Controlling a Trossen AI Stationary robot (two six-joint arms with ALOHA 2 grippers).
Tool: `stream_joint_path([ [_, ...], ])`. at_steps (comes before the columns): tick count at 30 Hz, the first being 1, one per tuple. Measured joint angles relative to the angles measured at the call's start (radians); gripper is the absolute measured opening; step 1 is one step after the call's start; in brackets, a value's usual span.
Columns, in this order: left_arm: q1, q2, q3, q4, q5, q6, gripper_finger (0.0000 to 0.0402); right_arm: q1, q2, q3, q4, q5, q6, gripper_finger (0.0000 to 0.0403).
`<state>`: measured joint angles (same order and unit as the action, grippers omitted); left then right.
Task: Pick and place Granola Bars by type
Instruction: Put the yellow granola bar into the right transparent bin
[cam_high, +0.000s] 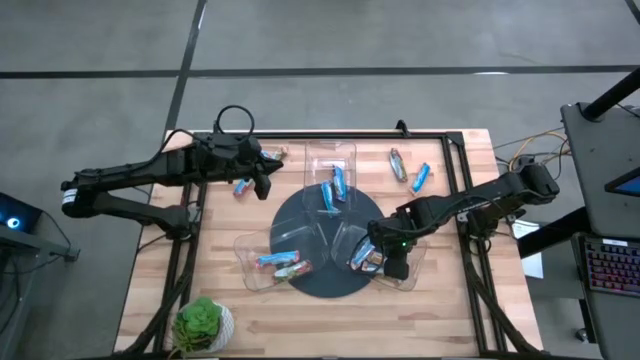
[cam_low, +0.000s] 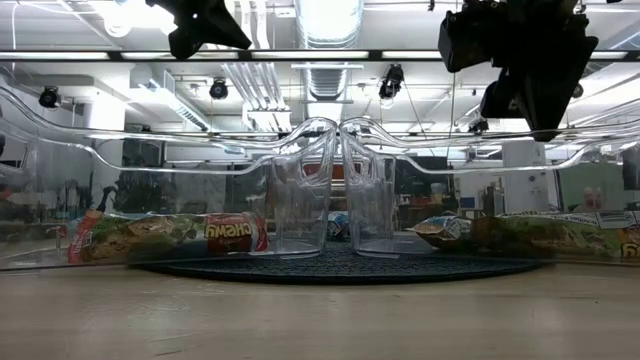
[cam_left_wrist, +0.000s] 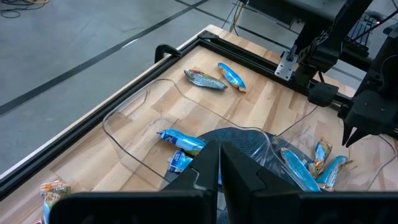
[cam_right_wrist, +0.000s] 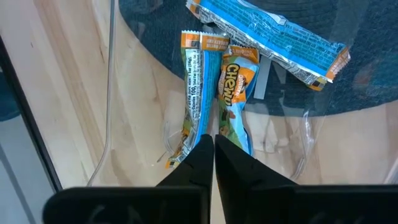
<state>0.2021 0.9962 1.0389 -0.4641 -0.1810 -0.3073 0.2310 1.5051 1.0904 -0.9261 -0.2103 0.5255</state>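
Now: both my claws are closed and hold nothing.

Nearest, my right gripper (cam_right_wrist: 213, 146) has its fingers pressed together above two granola bars (cam_right_wrist: 214, 93) lying side by side in the clear tray (cam_high: 395, 258) on the near right; a third blue bar (cam_right_wrist: 267, 37) lies just beyond them. The near-left tray (cam_high: 250, 262) holds two more bars (cam_high: 282, 263). Farther off, the far tray (cam_high: 345, 155) holds blue bars (cam_high: 334, 188). My left gripper (cam_high: 264, 186) hovers shut beside a loose bar (cam_high: 241, 186); two more loose bars (cam_high: 410, 171) lie at the far right of the table (cam_high: 150, 290).
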Motion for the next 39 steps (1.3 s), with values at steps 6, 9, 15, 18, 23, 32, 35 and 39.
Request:
stream_joint_path([
  [6, 0.0, 0.0, 0.0, 0.0, 0.0, 0.001, 0.0, 0.0, -0.024, 0.0, 0.002, 0.001, 0.024, 0.0008],
  [9, 0.0, 0.0, 0.0, 0.0, 0.0, 0.001, 0.0, 0.0, -0.049, 0.0, 0.002, 0.003, 0.03, 0.0008],
  [15, 0.0, 0.0, 0.0, 0.0, 0.0, 0.001, 0.0, -0.001, -0.119, 0.0, 0.02, 0.04, 0.056, 0.0008],
  [18, 0.0, 0.0, 0.0, 0.0, 0.0, 0.001, 0.0, -0.001, -0.16, 0.0, 0.037, 0.058, 0.061, 0.0008],
  [23, 0.0, 0.0, 0.0, 0.0, 0.0, 0.001, 0.0, -0.006, -0.225, 0.0, 0.049, 0.074, 0.076, 0.0008],
  [32, 0.0, 0.0, 0.0, 0.001, 0.0, 0.001, 0.0, -0.027, -0.351, 0.0, 0.054, 0.216, 0.102, 0.0008],
  [35, 0.0, 0.0, 0.0, 0.001, 0.0, 0.001, 0.0, -0.051, -0.386, 0.0, 0.058, 0.245, 0.104, 0.0008],
  [39, 0.0, 0.0, 0.0, 0.0, 0.0, 0.001, 0.0, -0.094, -0.416, 0.0, 0.078, 0.281, 0.103, 0.0008],
])
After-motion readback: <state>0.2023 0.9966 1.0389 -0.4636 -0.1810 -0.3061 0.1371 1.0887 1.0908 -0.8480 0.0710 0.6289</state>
